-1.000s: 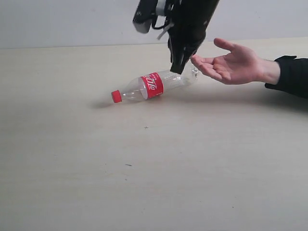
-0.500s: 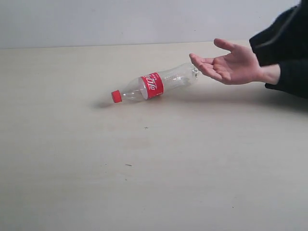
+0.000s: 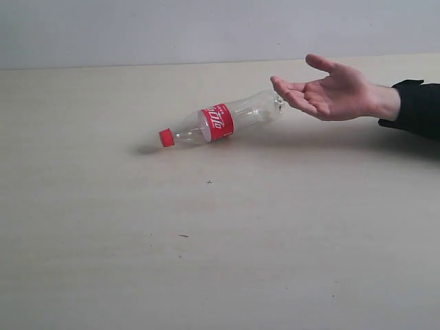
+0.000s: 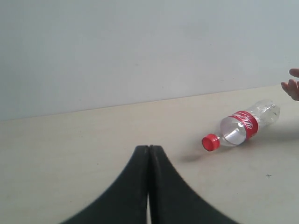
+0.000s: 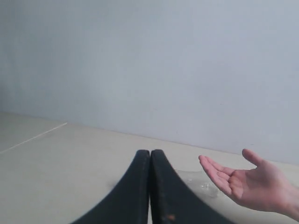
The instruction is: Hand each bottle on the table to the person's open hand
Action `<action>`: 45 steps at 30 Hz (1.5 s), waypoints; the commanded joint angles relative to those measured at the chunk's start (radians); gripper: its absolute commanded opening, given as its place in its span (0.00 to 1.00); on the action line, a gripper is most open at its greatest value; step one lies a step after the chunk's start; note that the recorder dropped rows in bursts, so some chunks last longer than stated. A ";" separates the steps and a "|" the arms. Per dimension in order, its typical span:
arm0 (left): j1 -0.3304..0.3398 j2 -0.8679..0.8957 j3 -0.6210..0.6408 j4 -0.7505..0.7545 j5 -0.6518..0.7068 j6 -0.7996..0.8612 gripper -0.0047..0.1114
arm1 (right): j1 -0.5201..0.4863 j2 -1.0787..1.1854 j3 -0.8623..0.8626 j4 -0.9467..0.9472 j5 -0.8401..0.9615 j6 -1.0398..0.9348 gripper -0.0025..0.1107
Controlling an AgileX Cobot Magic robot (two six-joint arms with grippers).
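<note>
On the beige worktop (image 3: 206, 275) a red-capped bottle (image 3: 237, 117) is laid on its side, near an open hand (image 3: 337, 93). The left end effector (image 4: 148, 148) and the right end effector (image 5: 150, 152) are each closed, apart from one another.

1. A plain wall (image 3: 206, 31), pale grey-blue and unmarked, rises beyond the counter (image 3: 220, 275); in both wrist views it stands straight ahead of the left fingers (image 4: 135, 186) and the right fingers (image 5: 138, 186).
2. The counter is wide, flat and pale beige, with faint lengthwise streaks and a few tiny dark specks (image 3: 209, 182).
3. Its far edge meets the wall in one straight line.
4. Ahead of the right fingers and off to one side, a thin pale line (image 5: 32, 136) crosses the counter; whether it is a seam or an edge cannot be told.
5. Light is soft and even; the shade (image 3: 330, 134) on the counter is faint and blurred at its edges.
</note>
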 commanded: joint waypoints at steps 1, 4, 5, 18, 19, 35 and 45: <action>0.003 -0.005 0.003 0.002 -0.004 -0.003 0.04 | 0.003 -0.007 0.043 0.025 -0.100 0.049 0.02; 0.003 -0.005 0.003 0.002 -0.004 0.000 0.04 | 0.003 -0.007 0.078 -0.012 -0.145 0.003 0.02; 0.003 -0.005 0.003 0.002 -0.004 0.000 0.04 | 0.003 -0.007 0.086 -0.013 -0.152 0.003 0.02; 0.003 -0.005 0.003 -0.029 -0.468 -0.485 0.04 | 0.003 -0.007 0.086 -0.010 -0.148 0.002 0.02; 0.003 -0.005 0.003 -0.029 -0.518 -0.485 0.04 | 0.003 -0.007 0.086 -0.010 -0.148 0.002 0.02; 0.003 0.912 -0.761 0.504 -0.156 -0.479 0.04 | 0.003 -0.007 0.086 -0.012 -0.148 0.001 0.02; -0.023 1.441 -1.212 0.957 0.403 -0.165 0.04 | 0.003 -0.007 0.086 -0.012 -0.148 0.003 0.02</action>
